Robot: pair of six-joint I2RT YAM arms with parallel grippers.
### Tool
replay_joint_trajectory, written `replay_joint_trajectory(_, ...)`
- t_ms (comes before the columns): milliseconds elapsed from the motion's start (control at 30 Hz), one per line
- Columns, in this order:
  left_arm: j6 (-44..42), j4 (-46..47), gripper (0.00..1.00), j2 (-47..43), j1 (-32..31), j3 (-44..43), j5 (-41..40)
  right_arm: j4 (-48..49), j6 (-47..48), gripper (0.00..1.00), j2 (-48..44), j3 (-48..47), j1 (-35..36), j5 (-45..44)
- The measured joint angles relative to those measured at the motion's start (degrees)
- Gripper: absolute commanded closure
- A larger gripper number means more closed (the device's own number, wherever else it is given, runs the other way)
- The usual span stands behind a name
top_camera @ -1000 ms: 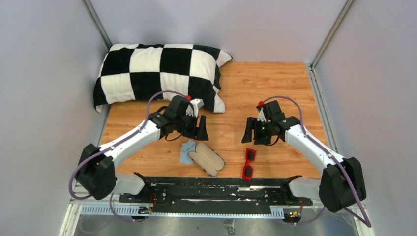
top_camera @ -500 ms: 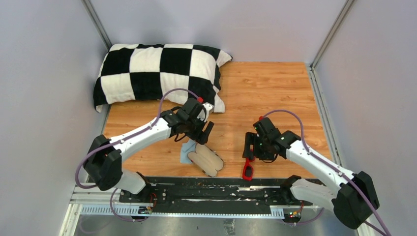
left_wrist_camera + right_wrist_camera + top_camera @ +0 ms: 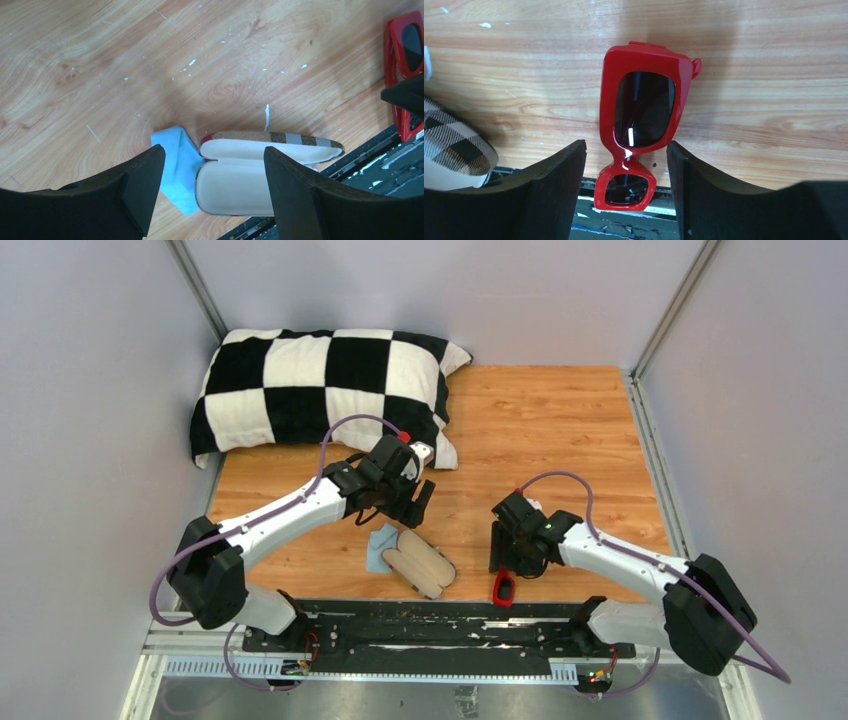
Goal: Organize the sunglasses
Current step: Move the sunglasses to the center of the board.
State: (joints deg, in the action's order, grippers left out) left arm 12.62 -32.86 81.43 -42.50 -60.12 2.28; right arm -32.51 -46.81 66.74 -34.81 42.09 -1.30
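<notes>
The sunglasses [image 3: 641, 125], with a glossy red frame and dark lenses, lie on the wooden table; one lens hangs over the front edge. My right gripper [image 3: 626, 145] is open, a finger on each side of the frame near the bridge, not touching. In the top view the right gripper [image 3: 503, 550] covers the upper lens of the sunglasses [image 3: 503, 587]. My left gripper [image 3: 214, 151] is open and empty above the open plaid case [image 3: 240, 185]. In the top view the left gripper [image 3: 412, 505] hangs just behind the case [image 3: 420, 562].
A light blue cloth [image 3: 380, 545] lies against the case's left end, also in the left wrist view [image 3: 177, 165]. A black-and-white checked pillow [image 3: 320, 390] fills the back left. A black rail [image 3: 440, 620] runs along the table's front edge. Grey walls enclose the table.
My right gripper has moved toward the front edge and come down over the sunglasses. My left gripper stayed nearly in place.
</notes>
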Motion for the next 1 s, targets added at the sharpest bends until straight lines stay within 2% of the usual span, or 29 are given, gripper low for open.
replay_joint_trajectory(267,0.7,0.6,0.24,0.1,0.0,0.0,0.8,1.5,-1.5,0.57,4.0,-0.1,0.6,-2.4)
replay_joint_trajectory(467,1.4,0.9,0.23,0.1,0.0,0.0,1.2,2.0,-1.2,0.61,4.9,-1.0,0.5,-4.7)
replay_joint_trajectory(600,1.4,1.0,0.23,0.1,0.0,0.0,1.2,2.1,0.8,0.61,5.4,-1.4,-2.7,-6.2)
replay_joint_trajectory(867,1.4,1.0,0.23,0.1,0.0,0.0,1.1,1.5,6.9,0.58,4.2,-1.4,-14.9,-8.6)
replay_joint_trajectory(933,1.4,1.0,0.23,0.1,0.0,0.0,1.1,1.4,8.3,0.51,4.0,-1.4,-17.7,-9.0)
replay_joint_trajectory(1000,1.4,1.0,0.23,0.1,0.0,0.0,1.1,1.4,9.5,0.36,4.0,-1.4,-19.8,-9.2)
